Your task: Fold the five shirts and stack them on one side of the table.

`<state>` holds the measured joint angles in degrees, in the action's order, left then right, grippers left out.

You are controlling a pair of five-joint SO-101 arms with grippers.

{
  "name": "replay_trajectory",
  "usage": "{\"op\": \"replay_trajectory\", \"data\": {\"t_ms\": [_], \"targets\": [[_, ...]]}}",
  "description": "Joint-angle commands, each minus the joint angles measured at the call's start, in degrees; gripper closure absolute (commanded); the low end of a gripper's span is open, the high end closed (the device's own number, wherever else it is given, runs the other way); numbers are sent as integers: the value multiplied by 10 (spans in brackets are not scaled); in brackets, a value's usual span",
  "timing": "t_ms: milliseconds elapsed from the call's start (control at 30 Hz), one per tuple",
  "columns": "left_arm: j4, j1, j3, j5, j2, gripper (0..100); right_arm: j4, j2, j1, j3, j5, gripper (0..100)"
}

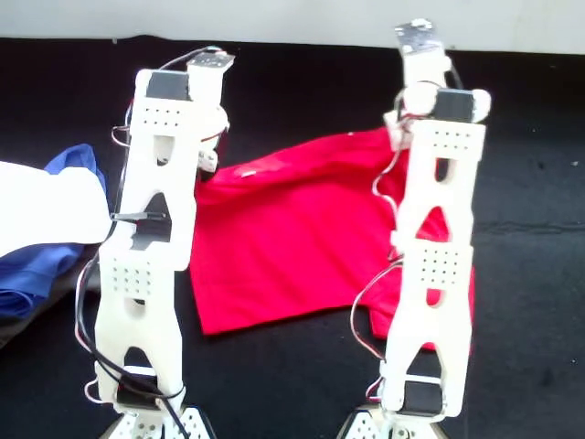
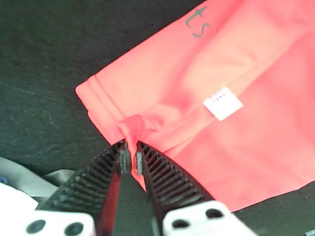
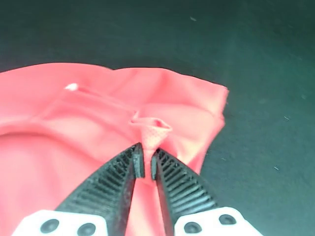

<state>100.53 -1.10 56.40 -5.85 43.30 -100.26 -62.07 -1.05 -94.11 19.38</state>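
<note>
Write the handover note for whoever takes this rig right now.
Left gripper: shut on a pinch of the red shirt at its hem.
Right gripper: shut on another pinch, near a corner.
The red shirt lies spread on the black table; white shirt and blue shirt are heaped at one side.
Done: both grasps.
To do: fold the red shirt, stack it, then the others.

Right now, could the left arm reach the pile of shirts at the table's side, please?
Probably not yet: the left claw is shut on the red shirt. Once it lets go, the pile lies close beside that arm, nothing between.
</note>
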Motion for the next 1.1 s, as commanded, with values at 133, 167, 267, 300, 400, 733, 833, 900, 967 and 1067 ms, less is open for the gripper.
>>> {"op": "replay_trajectory", "data": {"t_ms": [133, 167, 267, 300, 400, 733, 833, 900, 967, 1067], "targets": [[8, 14, -84, 3, -123, 992, -11, 62, -57, -70, -2, 992], [8, 21, -114, 3, -137, 992, -11, 77, -61, -69, -9, 993], [8, 41, -200, 3, -179, 992, -11, 131, -68, -15, -13, 993], [8, 46, -220, 2, -192, 992, -11, 154, -68, 25, -13, 993], [8, 55, -261, 2, -226, 992, -11, 240, -63, 192, -14, 993], [7, 54, -366, 0, -266, 992, 36, 489, -66, 727, -12, 993], [-9, 54, -410, 0, -270, 992, 95, 556, -73, 858, -11, 993], [-17, 54, -435, 0, -270, 992, 131, 608, -74, 947, -11, 993], [-21, 54, -455, 0, -271, 992, 159, 663, -74, 1026, -10, 993], [-18, 53, -468, 0, -271, 992, 201, 742, -75, 1127, 21, 993]]}}
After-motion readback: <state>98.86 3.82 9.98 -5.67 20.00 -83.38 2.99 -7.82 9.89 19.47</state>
